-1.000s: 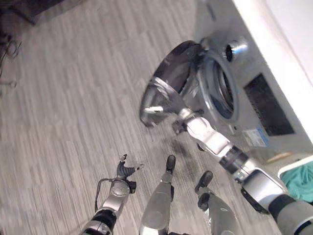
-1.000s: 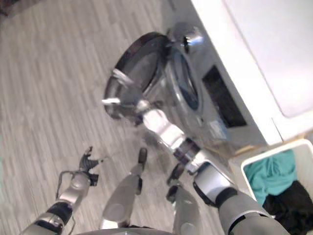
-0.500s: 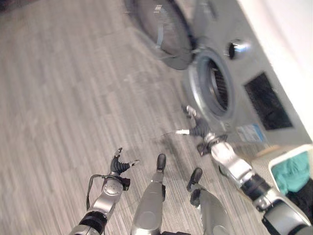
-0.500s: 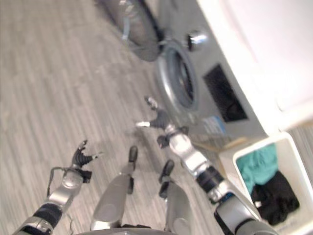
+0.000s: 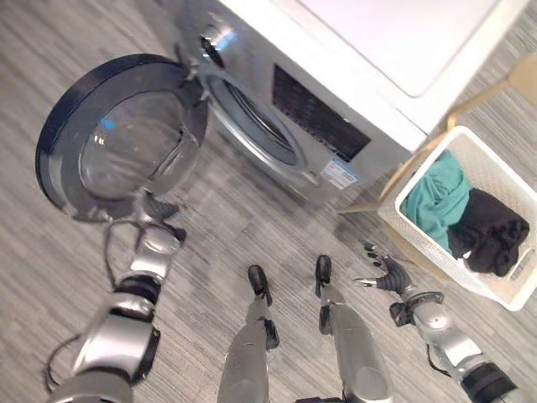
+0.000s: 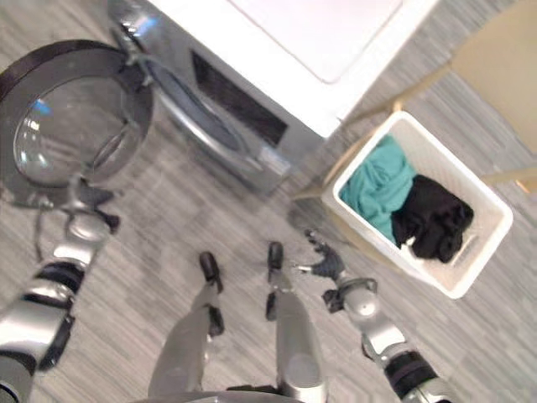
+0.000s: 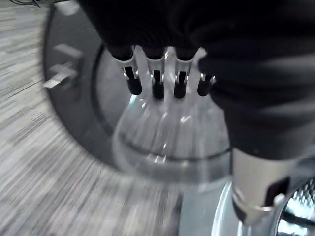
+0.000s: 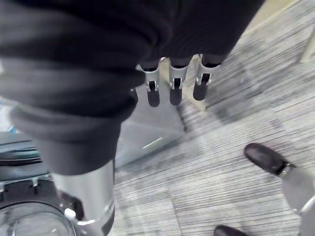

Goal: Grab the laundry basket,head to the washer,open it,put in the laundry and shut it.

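Note:
The front-loading washer (image 5: 336, 126) has its round door (image 5: 109, 138) swung wide open to the left, with the drum opening (image 5: 256, 126) exposed. A white laundry basket (image 5: 424, 245) stands on a tan chair to the washer's right, holding a teal cloth (image 5: 432, 193) and a black cloth (image 5: 491, 227). My left hand (image 5: 155, 243) is at the lower rim of the door, fingers straight, holding nothing. My right hand (image 5: 388, 274) hovers low, a short way left of the basket, fingers spread and empty.
The chair's light frame (image 5: 512, 80) shows behind the basket, one leg (image 5: 369, 206) running down between washer and basket. Grey striped flooring (image 5: 50, 277) stretches to the left and front of the washer.
The camera has swung a lot. The door went from half open to fully open. My right hand let go of the door and is down by the basket; my left hand is now at the door.

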